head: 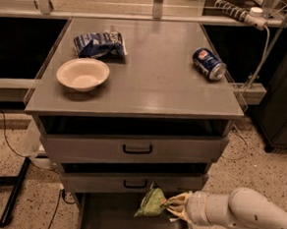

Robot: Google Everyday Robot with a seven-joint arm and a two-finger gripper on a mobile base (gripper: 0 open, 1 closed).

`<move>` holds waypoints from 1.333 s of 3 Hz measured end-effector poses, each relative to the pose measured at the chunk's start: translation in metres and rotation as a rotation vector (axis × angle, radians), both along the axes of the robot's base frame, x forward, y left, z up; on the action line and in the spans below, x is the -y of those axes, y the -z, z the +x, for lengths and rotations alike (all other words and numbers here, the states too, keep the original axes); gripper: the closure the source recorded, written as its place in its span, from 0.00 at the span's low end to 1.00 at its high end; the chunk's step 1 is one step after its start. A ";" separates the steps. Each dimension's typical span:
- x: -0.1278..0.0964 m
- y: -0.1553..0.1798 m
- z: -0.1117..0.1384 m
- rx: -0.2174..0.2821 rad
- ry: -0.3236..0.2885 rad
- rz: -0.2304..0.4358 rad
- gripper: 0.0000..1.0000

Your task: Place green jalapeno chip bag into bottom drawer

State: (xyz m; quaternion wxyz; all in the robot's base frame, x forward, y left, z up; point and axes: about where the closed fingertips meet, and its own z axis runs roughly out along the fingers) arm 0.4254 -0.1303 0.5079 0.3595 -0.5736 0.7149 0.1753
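My gripper (pixel 172 206) comes in from the lower right on a white arm and is shut on the green jalapeno chip bag (pixel 151 203). The light-green bag hangs from its right end, just in front of the middle drawer's face and above the bottom drawer (pixel 101 219), which is pulled out with its flat grey floor showing. The bag is held in the air over the right half of that drawer.
Two shallower grey drawers with black handles (pixel 137 149) sit above. On the cabinet top are a white bowl (pixel 82 74), a blue-and-white snack bag (pixel 99 43) and a blue can on its side (pixel 209 64). A black stand leg (pixel 12 198) is at the lower left.
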 end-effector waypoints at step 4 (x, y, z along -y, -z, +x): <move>0.020 0.178 0.040 -0.096 0.032 -0.014 1.00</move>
